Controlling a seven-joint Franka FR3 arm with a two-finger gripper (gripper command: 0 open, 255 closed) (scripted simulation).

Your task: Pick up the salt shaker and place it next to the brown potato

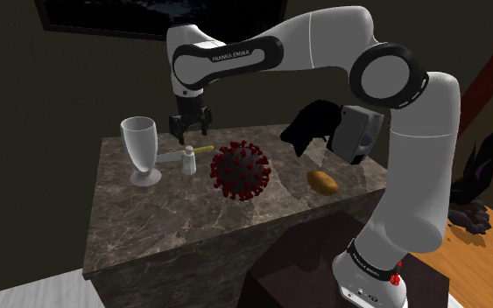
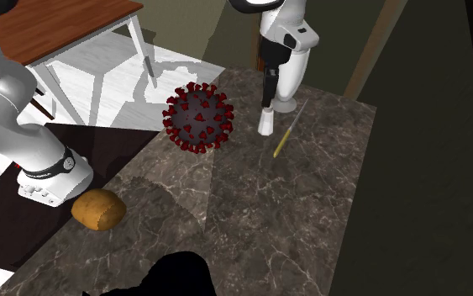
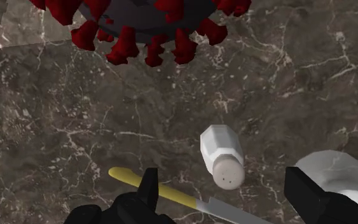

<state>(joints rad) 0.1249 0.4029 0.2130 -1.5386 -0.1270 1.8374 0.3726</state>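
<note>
Log: white lettering "FRANKA EMIKA" on the dark panel of the arm's forearm link (image 1: 235, 54), shoulder view, about 11 o'clock from centre, small white marks on the black base ring (image 1: 367, 260), about 5 o'clock, too small to read.

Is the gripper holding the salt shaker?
No, the gripper is open, its fingers apart and clear of the salt shaker between them.

Dark marbled counter (image 1: 165, 219), orange wooden floor (image 1: 485, 262).

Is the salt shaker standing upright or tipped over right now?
Upright: the salt shaker stands on its base on the counter, and the wrist view shows its holed cap facing up.
</note>
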